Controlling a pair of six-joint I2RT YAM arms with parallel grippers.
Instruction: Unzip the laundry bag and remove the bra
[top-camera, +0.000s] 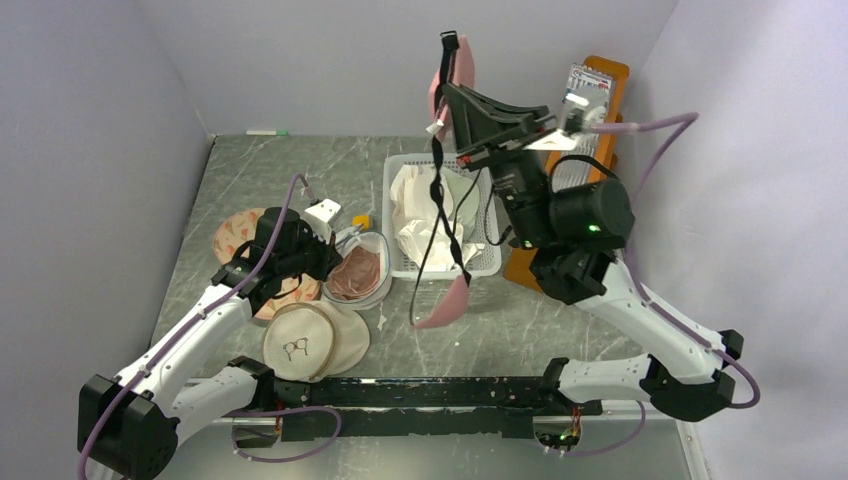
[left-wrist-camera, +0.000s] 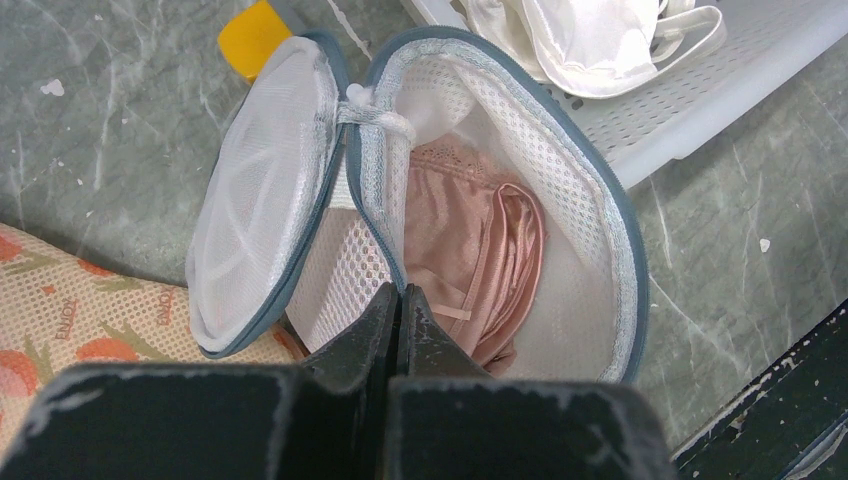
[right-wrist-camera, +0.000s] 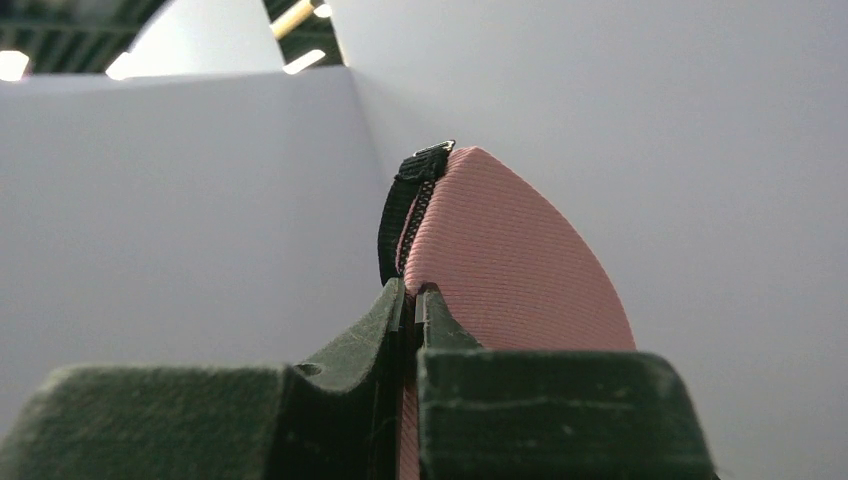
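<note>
nearest the bases, the left gripper (left-wrist-camera: 400, 312) is clenched on the near rim of the laundry bag (left-wrist-camera: 545, 150), which lies on the table (top-camera: 560, 320) just beside the white basket (top-camera: 395, 172). its zipper band (left-wrist-camera: 628, 250) is parted and one round face hangs aside: unzipping judged done. farther back, the right gripper (right-wrist-camera: 412, 300), held high, is pinched on the bra (top-camera: 447, 300); straps and lower cup dangle by the basket's near edge. removal judged done, set-down left. the left wrist and top views show a pink satin piece (left-wrist-camera: 470, 250) inside the bag, nature undetermined. the right wrist and top views show the pinch on the cup edge.
</note>
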